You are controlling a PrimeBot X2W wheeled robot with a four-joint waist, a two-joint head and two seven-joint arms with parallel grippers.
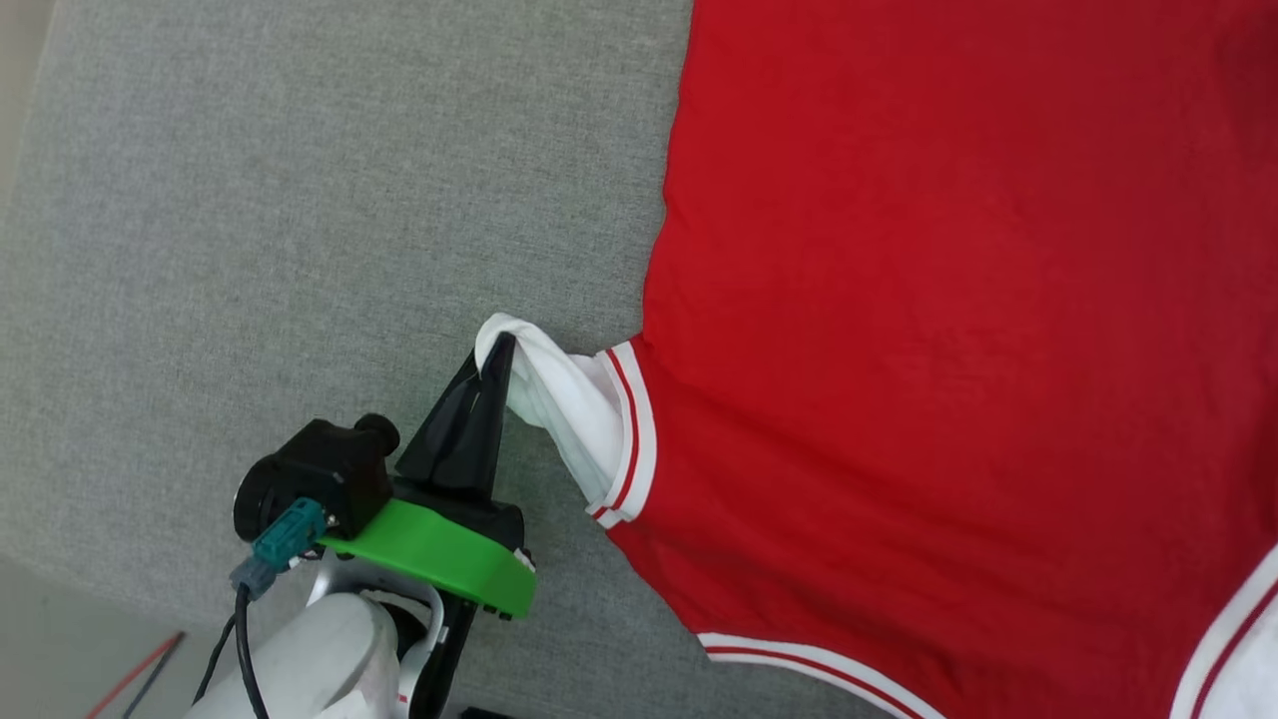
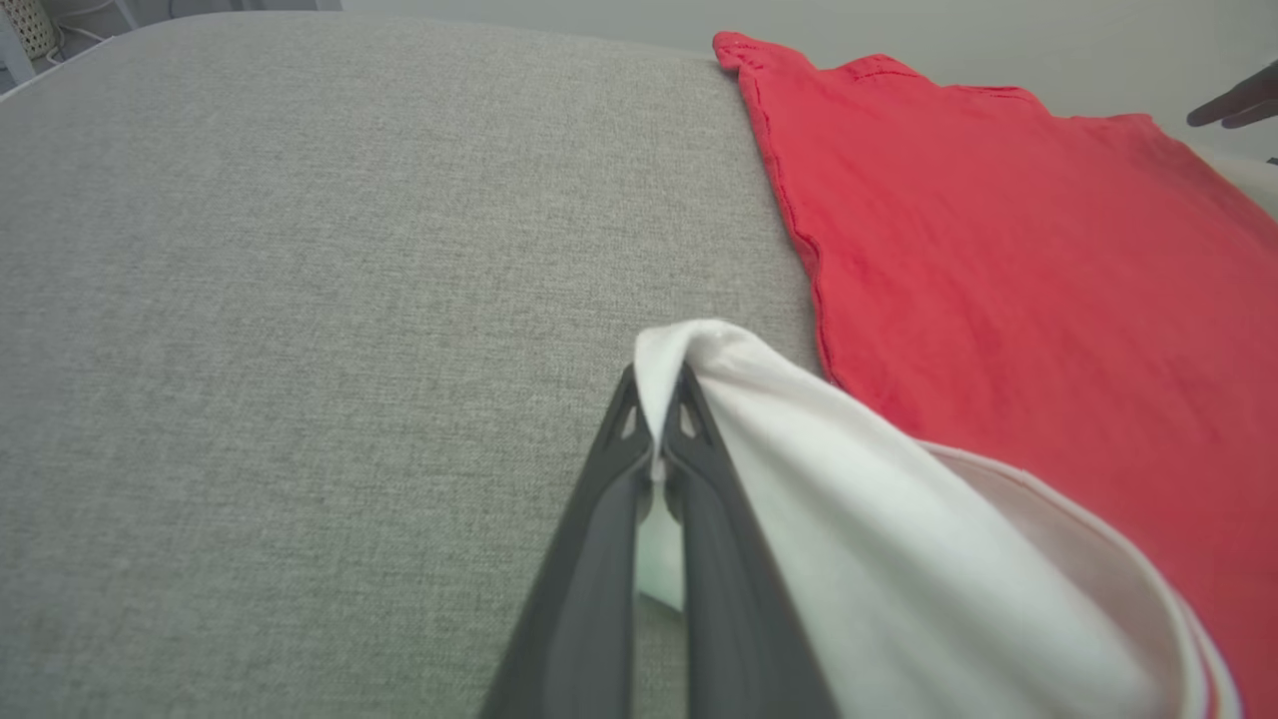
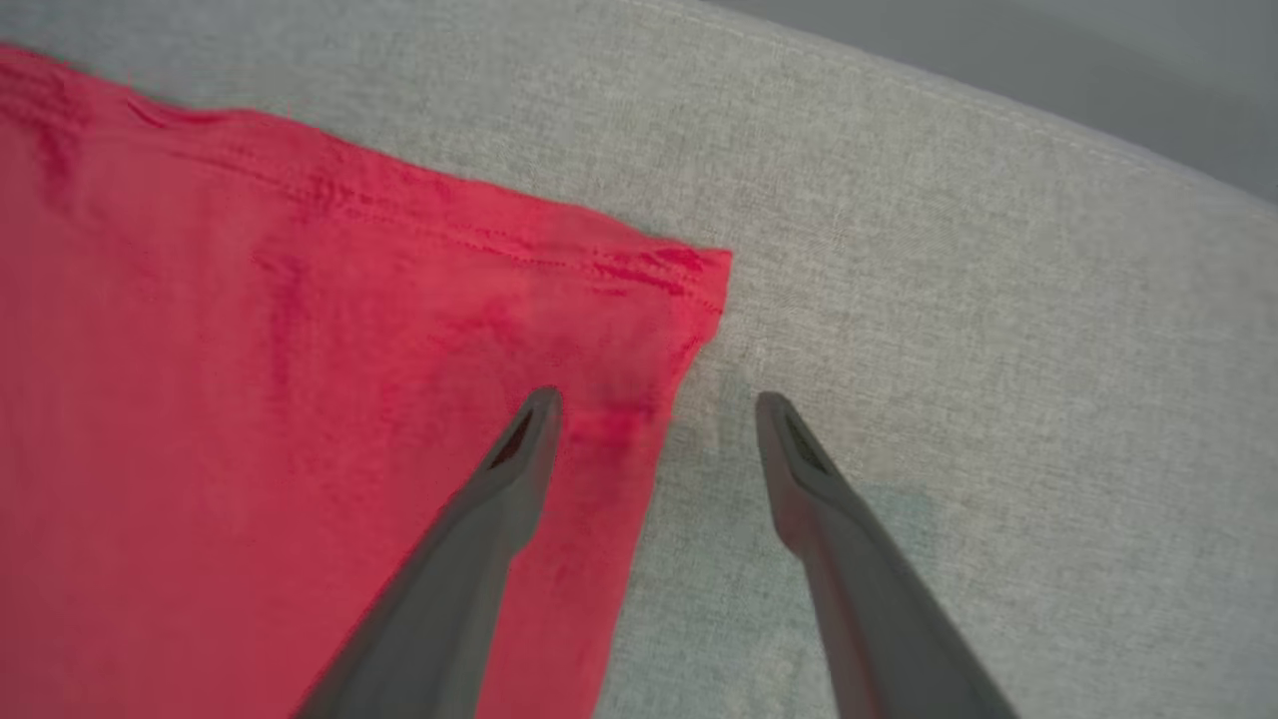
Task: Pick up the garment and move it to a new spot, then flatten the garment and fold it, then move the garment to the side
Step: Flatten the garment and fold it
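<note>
Grey cushion [image 1: 300, 200] carries the garment [image 1: 949, 350] spread flat, its red body lying rightward of the left gripper [image 1: 496, 359], which pinches the white sleeve [image 1: 569, 409], while the right gripper [image 3: 656, 399] hovers spread astride the hem corner [image 3: 689, 270].

The shirt [image 1: 949, 300] runs off the head view at 12, 3 and 6 o'clock, its sleeve [image 2: 799, 449] tip hidden inside the left gripper [image 2: 656, 384], and a dark shape [image 2: 1233, 103] at 2 o'clock in the left wrist view is cut off.

the garment [image 1: 949, 300] is soft matt red cloth; the table cover [image 1: 300, 200] is coarse grey woven fabric
</note>
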